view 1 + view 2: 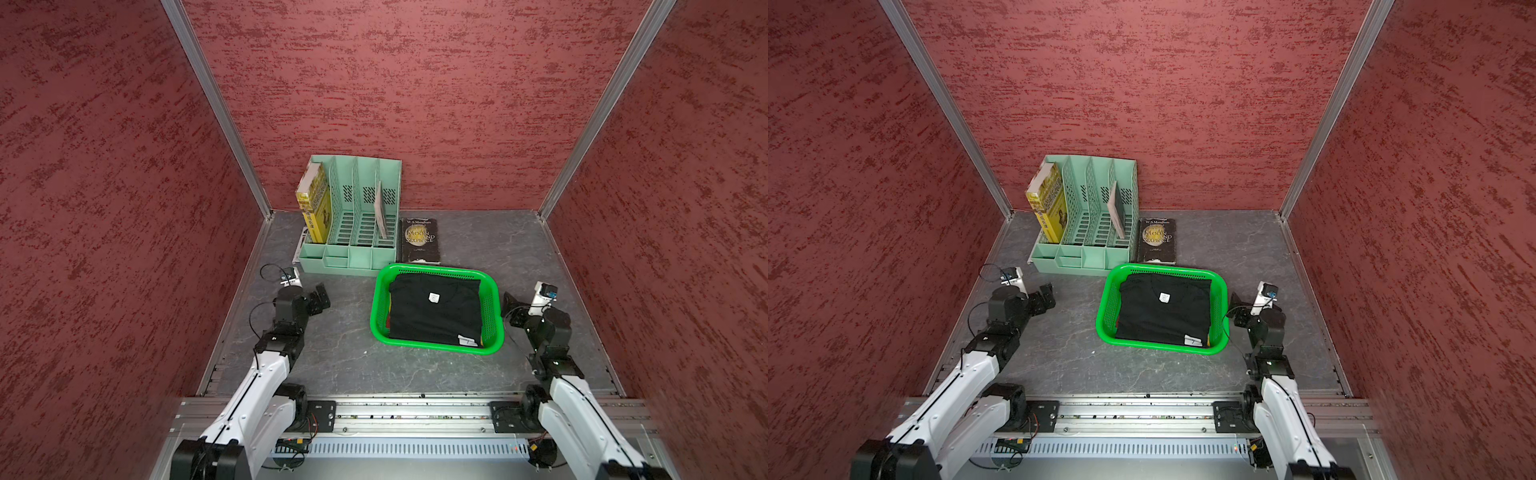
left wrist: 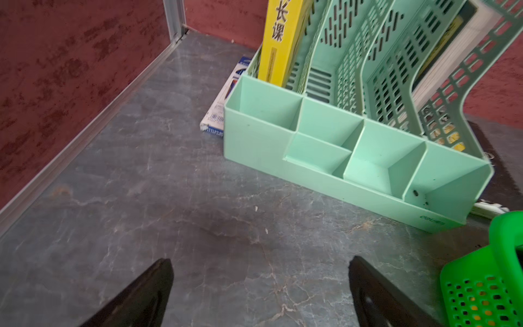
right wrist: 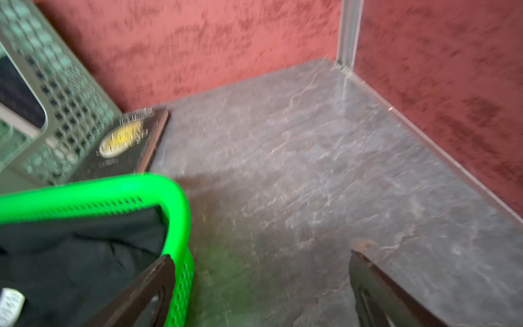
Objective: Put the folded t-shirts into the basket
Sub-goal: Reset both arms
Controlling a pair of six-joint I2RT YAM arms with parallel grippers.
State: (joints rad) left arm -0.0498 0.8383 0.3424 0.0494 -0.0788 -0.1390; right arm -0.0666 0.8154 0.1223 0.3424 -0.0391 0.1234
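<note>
On the grey worktop [image 1: 340,365] no shirt lies loose. The green basket [image 1: 432,345], right of centre in both top views, holds the folded t-shirts [image 1: 434,316] stacked, black on top with slivers of red and yellow at its edges. The loading step looks finished, so the next move probably calls only for drawing both arms clear without nudging the basket. The left hand [image 1: 322,297] hovers mid-left, well apart from the basket, jaws wide and empty. The right hand [image 1: 510,307] sits just beside its right rim, likewise spread and holding nothing.
</note>
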